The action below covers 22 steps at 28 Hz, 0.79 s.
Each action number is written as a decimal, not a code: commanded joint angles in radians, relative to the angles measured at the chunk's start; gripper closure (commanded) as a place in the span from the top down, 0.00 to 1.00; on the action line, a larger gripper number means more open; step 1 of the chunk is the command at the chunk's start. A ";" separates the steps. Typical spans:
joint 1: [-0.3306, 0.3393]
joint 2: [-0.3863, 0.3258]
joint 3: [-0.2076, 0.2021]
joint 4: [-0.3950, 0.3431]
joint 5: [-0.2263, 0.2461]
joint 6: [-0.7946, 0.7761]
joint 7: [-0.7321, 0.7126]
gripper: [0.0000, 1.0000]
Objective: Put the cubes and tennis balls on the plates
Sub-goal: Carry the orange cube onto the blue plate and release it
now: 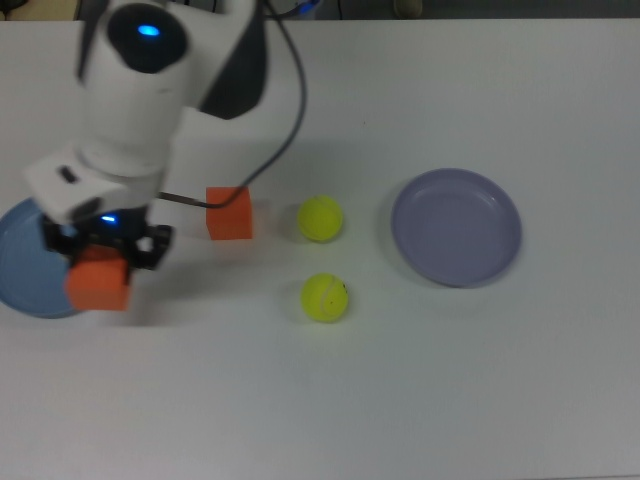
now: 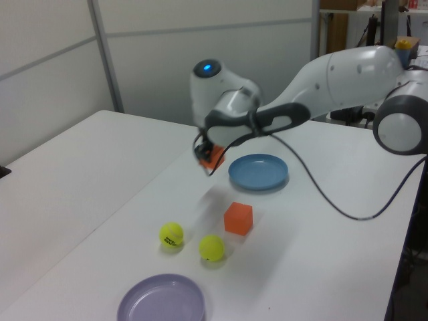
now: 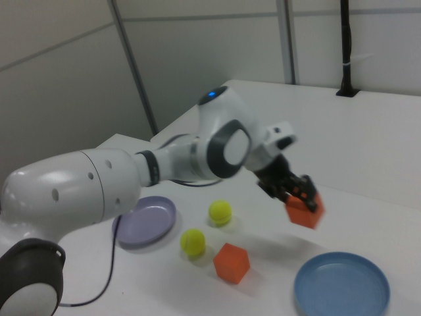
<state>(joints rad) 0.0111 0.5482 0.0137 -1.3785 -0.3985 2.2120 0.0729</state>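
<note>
Top view, lower left to right — the blue plate (image 1: 20, 275) sits at the left edge, partly covered by the arm. The gripper (image 1: 100, 245) is clamped on one orange cube (image 1: 98, 285), which is held clear of the table; its shadow is seen on the tabletop in the left view, so it is airborne.

Key relation: in the top view the carried cube overlaps much of the plate's lower right part — plate centre lies further toward the top view's left of the gripper. In the right view the blue plate (image 3: 342, 288) lies below and slightly to the right view's right of the held cube (image 3: 304, 209), well apart vertically. Judged: a short further travel toward the plate centre, then a descent, is needed before release. Release here would risk the cube landing on the rim and tipping off.

Middle of the top view: the second cube (image 1: 230, 214) rests on the table, untouched, with two tennis balls (image 1: 321, 219) just to its right, one above the other in frame and apart from each other.

Right of the top view: the lavender plate (image 1: 456, 227) is bare, well apart from the gripper. No item is on either plate yet.
</note>
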 commanded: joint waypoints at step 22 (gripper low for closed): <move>-0.046 -0.105 -0.006 -0.034 0.050 -0.302 -0.186 1.00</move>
<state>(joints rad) -0.0654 0.5169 -0.0247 -1.4051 -0.3917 2.0449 -0.0402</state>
